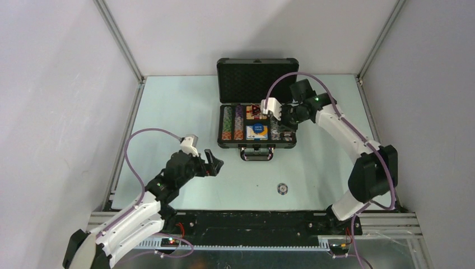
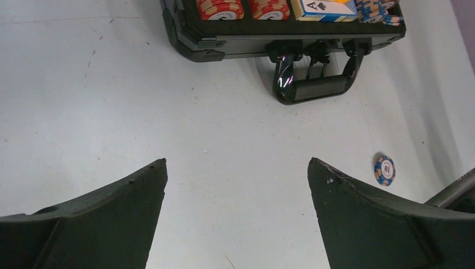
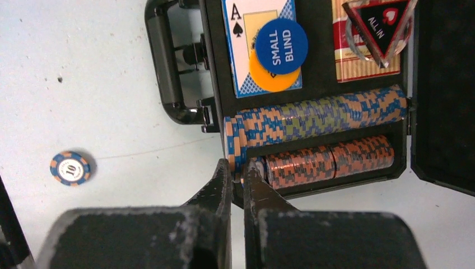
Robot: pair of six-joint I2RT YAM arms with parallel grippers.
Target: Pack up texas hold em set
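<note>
R claw point(image 3: 238, 163) pinches blue chip point(image 3: 234, 134) at row point(image 3: 325, 115) end, clear only on wrist cam; L claw point(image 2: 236, 161) spread.

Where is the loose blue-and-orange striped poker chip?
In the top view, the chip lies alone on the pale table, below-right of the black handle of the dark grey briefcase.

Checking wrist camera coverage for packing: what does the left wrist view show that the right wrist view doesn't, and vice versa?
Left wrist only: the open left gripper, red-striped chip stacks. Right wrist only: SMALL BLIND button, ALL IN marker, red card box, right gripper at the blue chip row's end. Both: the case handle, the blue ace card box, the loose 10 chip.
</note>
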